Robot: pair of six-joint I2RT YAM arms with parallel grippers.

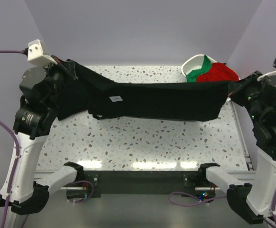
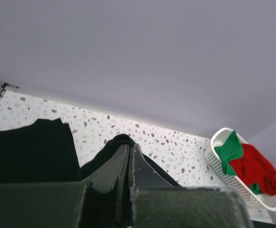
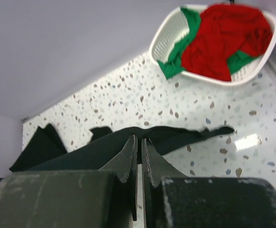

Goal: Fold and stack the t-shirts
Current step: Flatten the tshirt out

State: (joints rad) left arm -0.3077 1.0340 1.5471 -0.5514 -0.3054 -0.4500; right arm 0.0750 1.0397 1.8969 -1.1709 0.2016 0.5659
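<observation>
Tightly closed left fingers point(image 2: 115, 167) and right fingers point(image 3: 126, 157).

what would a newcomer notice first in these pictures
A black t-shirt hangs stretched above the middle of the table, its ends pinched in the shut left gripper and right gripper. At the far right corner, a white basket holds a red t-shirt and a green t-shirt.

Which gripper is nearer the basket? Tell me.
Right. The right gripper, shut on the black t-shirt, is close by the white basket; the left gripper holds the shirt's far end.
</observation>
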